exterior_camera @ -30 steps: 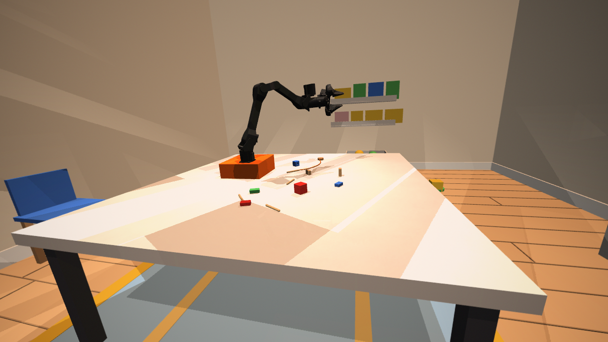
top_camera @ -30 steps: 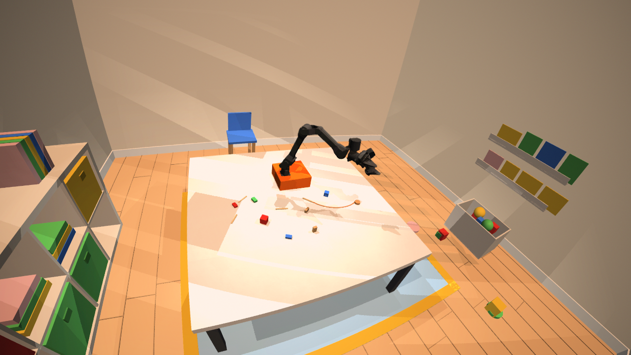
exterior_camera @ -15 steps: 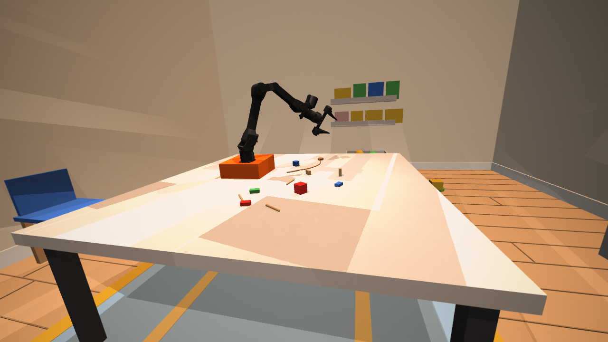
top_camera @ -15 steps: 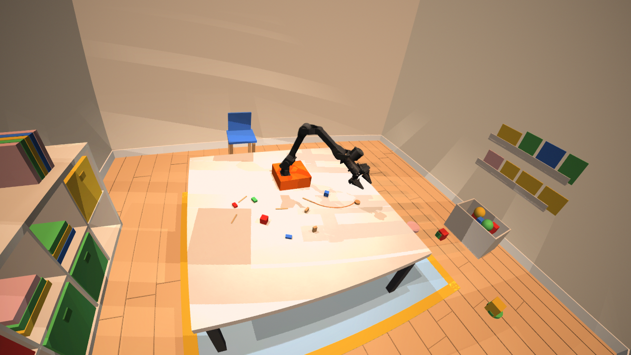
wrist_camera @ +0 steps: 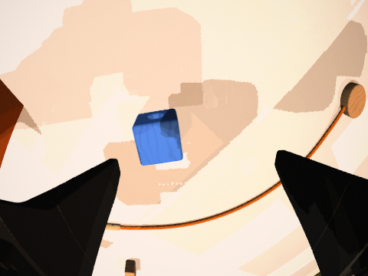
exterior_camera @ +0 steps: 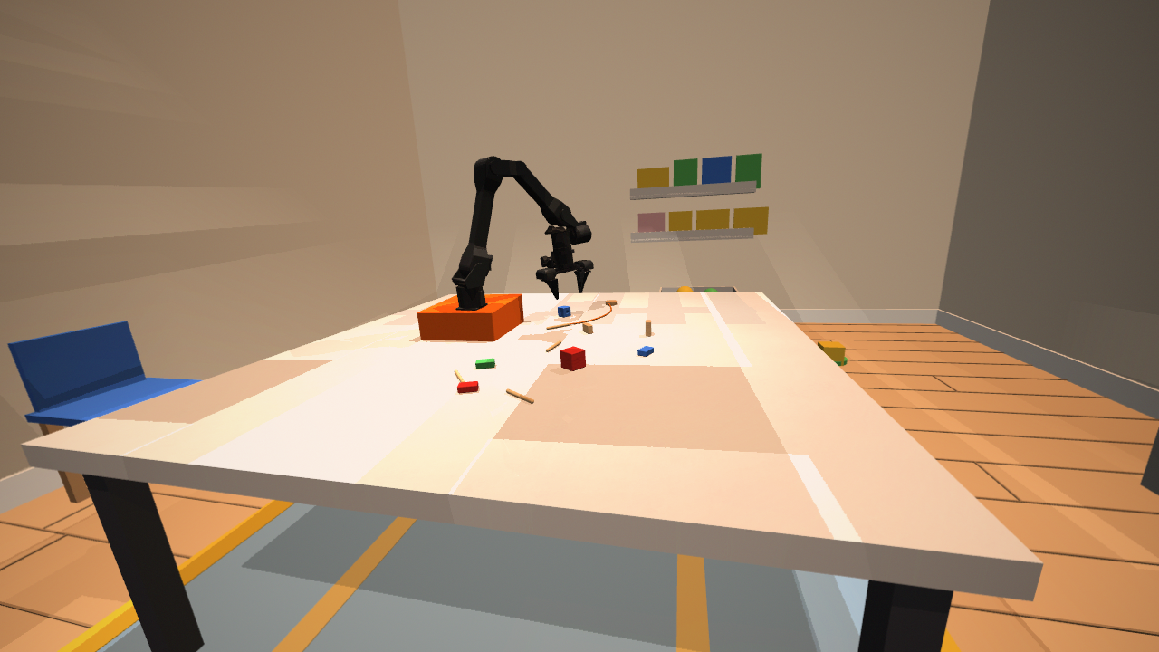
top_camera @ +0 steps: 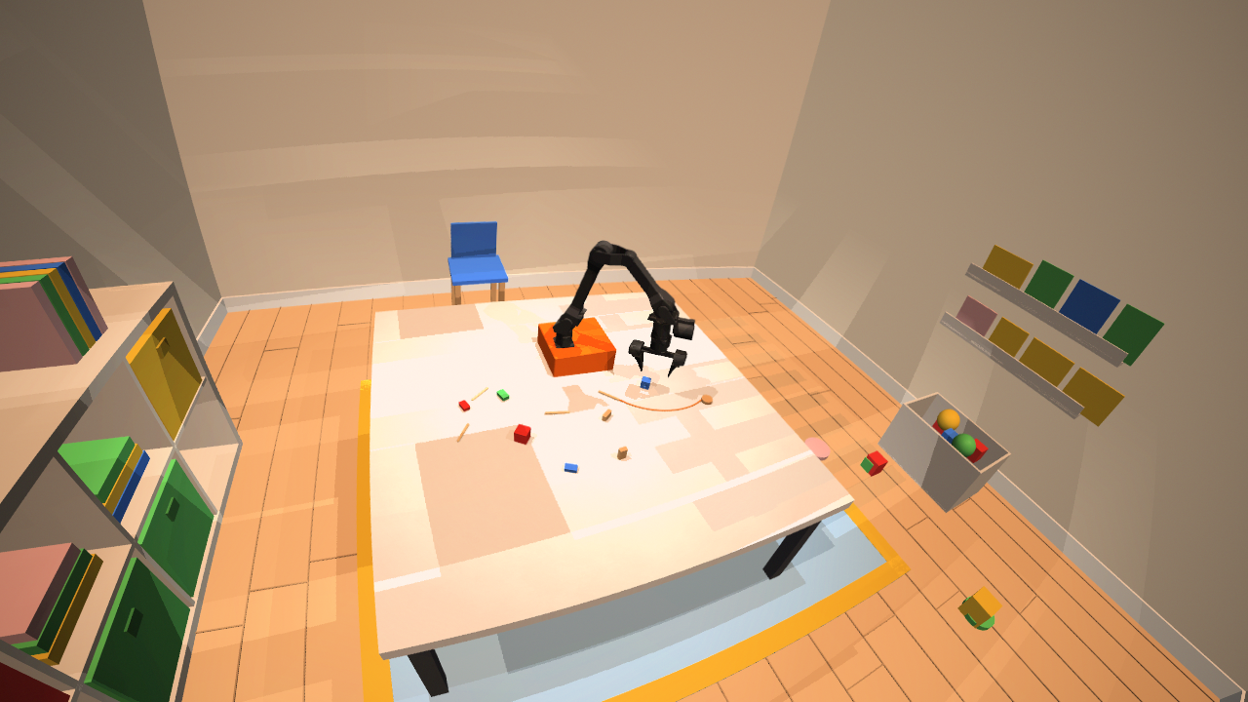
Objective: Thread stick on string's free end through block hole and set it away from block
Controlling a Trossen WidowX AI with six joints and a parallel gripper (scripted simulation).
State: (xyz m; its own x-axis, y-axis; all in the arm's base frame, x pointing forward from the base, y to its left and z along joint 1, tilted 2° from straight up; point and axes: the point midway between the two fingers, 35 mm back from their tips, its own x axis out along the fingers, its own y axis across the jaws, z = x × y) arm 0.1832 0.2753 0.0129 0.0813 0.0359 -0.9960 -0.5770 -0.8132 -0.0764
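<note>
Sunlight falls in pale patches across the table (top_camera: 488, 576) (exterior_camera: 405, 454), which stands on a blue rug (top_camera: 838, 541) (exterior_camera: 486, 599) with yellow stripes over a plank floor. A blue chair (top_camera: 475, 261) (exterior_camera: 89, 372) and a toy bin (top_camera: 947, 462) stand near the walls. The claw (top_camera: 656, 370) (exterior_camera: 568, 293) (wrist_camera: 199, 162) points down above the tabletop, wide apart and holding nothing. Below it sits the blue block (top_camera: 645, 382) (exterior_camera: 563, 311) (wrist_camera: 158, 139), its hole visible. The string (top_camera: 658, 409) (exterior_camera: 600, 318) (wrist_camera: 215, 217) curves beside it, outside the hole, from the round button (top_camera: 707, 399) (exterior_camera: 610, 302) (wrist_camera: 353, 100) to the thin stick (top_camera: 610, 396) (exterior_camera: 559, 326) (wrist_camera: 113, 227), lying on the table.
</note>
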